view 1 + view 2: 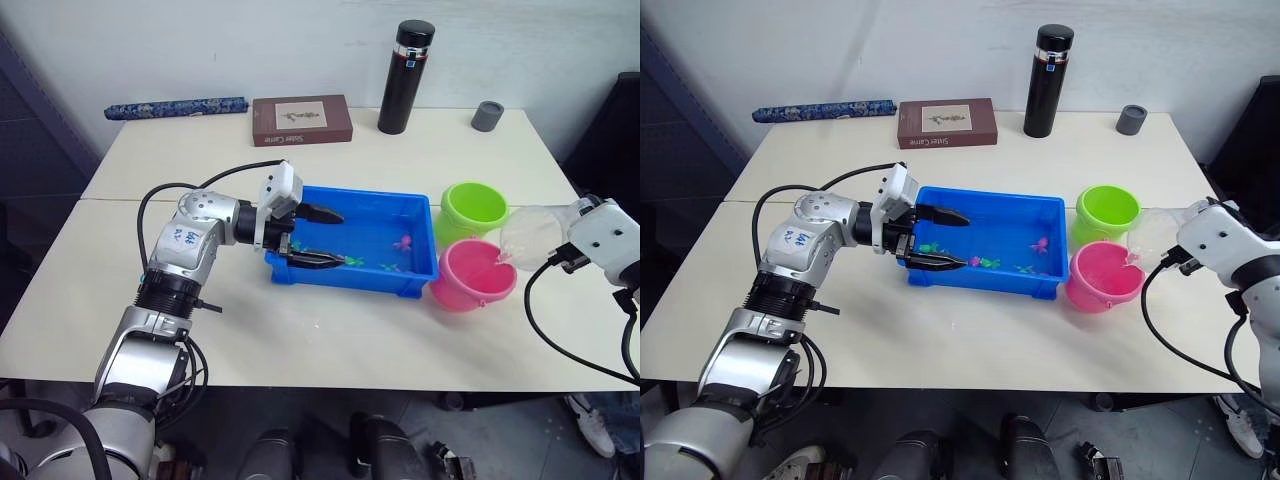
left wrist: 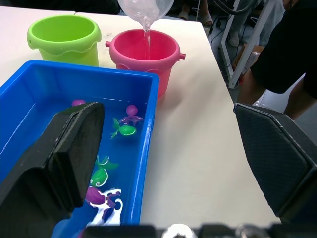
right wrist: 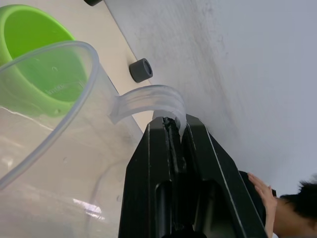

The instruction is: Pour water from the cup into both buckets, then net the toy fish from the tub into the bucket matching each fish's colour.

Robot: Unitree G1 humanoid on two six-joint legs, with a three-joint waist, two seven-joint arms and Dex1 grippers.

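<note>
The cup [image 1: 530, 235] is held by its handle in the right tool [image 3: 177, 130], which is squeezed tight on it. It is tipped so water is poured into the pink bucket [image 1: 472, 273] just below. The green bucket [image 1: 473, 208] is beside it. The left tool [image 1: 318, 237] is held wide open and empty over the tub [image 1: 400, 275], near the fish [image 2: 124, 130], perhaps kept ready for the netting.

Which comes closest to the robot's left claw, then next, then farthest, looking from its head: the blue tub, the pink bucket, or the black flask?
From the left gripper:
1. Blue tub: the claw straddles its near-left corner.
2. Pink bucket: just past the tub's right end.
3. Black flask: at the table's far edge.
</note>
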